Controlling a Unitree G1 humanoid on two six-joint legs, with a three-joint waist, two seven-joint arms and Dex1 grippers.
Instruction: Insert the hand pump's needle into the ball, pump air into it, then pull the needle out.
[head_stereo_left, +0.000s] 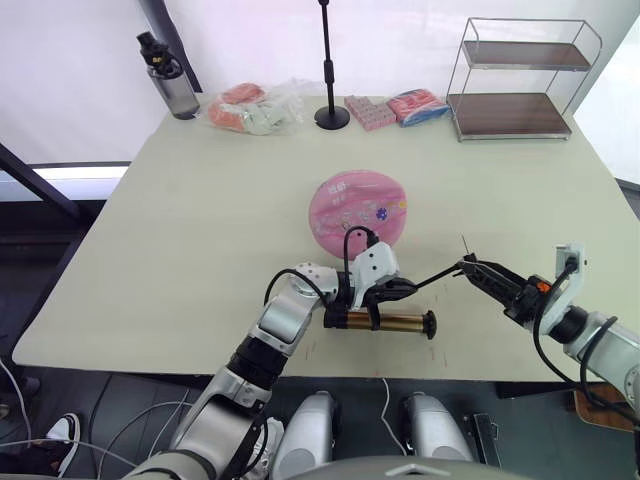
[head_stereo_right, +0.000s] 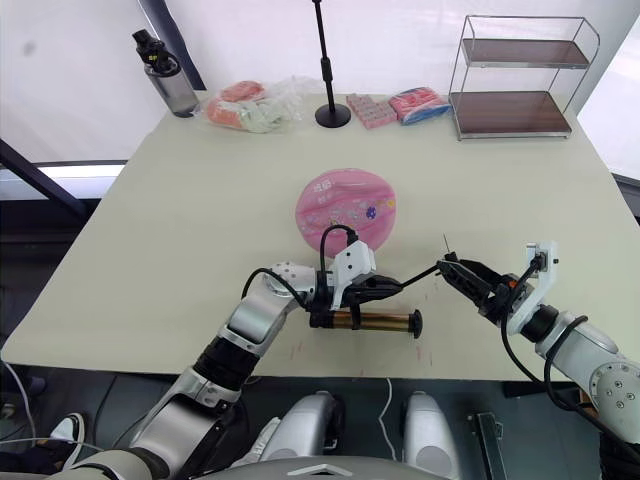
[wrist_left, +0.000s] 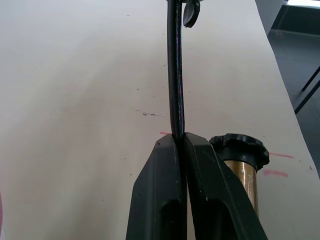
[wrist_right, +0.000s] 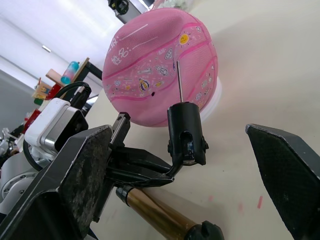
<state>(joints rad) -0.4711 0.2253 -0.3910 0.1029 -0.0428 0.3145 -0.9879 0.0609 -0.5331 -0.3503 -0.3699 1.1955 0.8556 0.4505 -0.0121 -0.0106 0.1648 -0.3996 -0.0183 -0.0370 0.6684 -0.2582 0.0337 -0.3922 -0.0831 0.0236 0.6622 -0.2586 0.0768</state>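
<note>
— So, how far along does it look?

— Early, I'd say. The needle (wrist_right: 178, 80) is in the open air, pointing up and toward the ball (head_stereo_left: 358, 210) but well apart from it, so nothing has been inserted and no pumping can have begun.

— Where's the hand pump (head_stereo_left: 385, 321)?

— Lying on its side on the table (head_stereo_left: 180, 230), near the front edge, just in front of the ball. The left gripper (wrist_left: 181, 145) has its jaws pressed together on the thin black hose (wrist_left: 175, 75), right beside the pump's black end cap.

— And the right gripper (wrist_right: 182, 150)?

— In the right wrist view its jaws are spread wide, either side of the black needle fitting (wrist_right: 185, 132), not touching it. The fitting hangs at the end of the hose between them.

— What's left, then?

— Practically everything: take hold of the fitting, line the needle up with the small dark valve hole (wrist_right: 158, 84) on the ball's side, push it in, work the handle, then withdraw the needle.
</note>
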